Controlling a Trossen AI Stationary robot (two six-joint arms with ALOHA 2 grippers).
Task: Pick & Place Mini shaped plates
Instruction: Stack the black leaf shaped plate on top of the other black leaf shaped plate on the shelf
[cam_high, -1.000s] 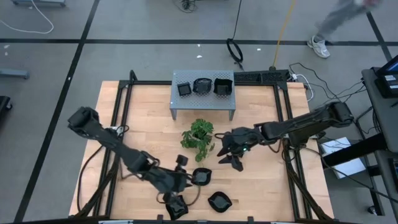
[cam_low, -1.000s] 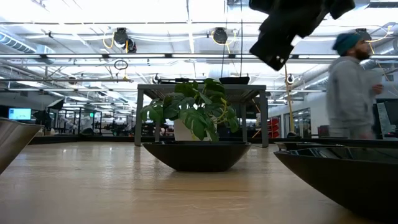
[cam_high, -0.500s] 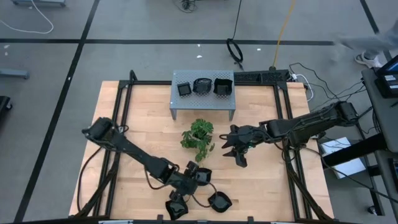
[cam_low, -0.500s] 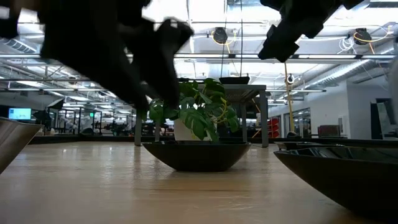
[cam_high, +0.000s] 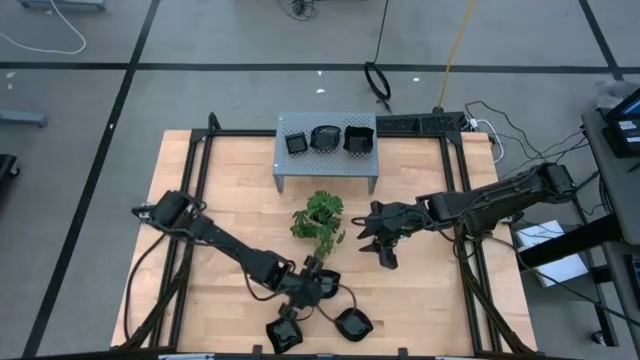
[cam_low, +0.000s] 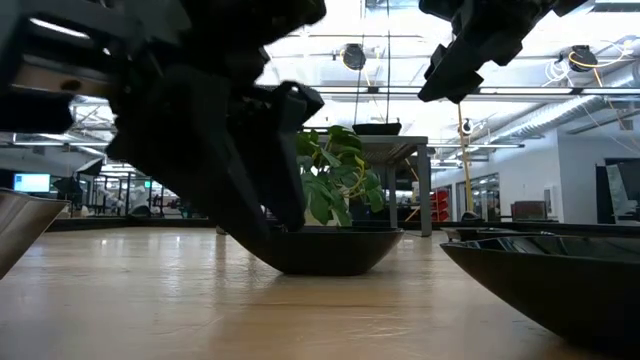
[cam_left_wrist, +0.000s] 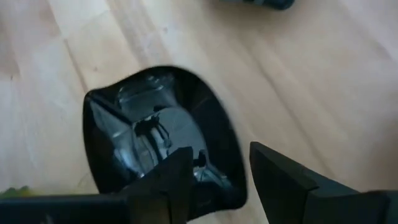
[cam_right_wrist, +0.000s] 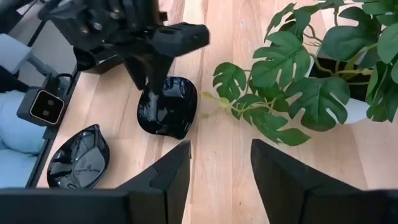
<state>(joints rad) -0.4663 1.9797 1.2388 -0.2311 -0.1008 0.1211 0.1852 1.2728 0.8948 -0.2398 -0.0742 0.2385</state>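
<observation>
Down near the table's front edge, the left gripper (cam_high: 312, 283) hangs over a glossy black plate (cam_high: 324, 284), fingers apart astride its rim. Plate's long axis unclear. Right gripper (cam_high: 380, 244) hovers beside the plant (cam_high: 320, 220), fingers parted, empty.

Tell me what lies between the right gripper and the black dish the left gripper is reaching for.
Only bare wooden table separates the right gripper from the black dish under the left gripper, seen in the right wrist view; the plant stands aside.
</observation>
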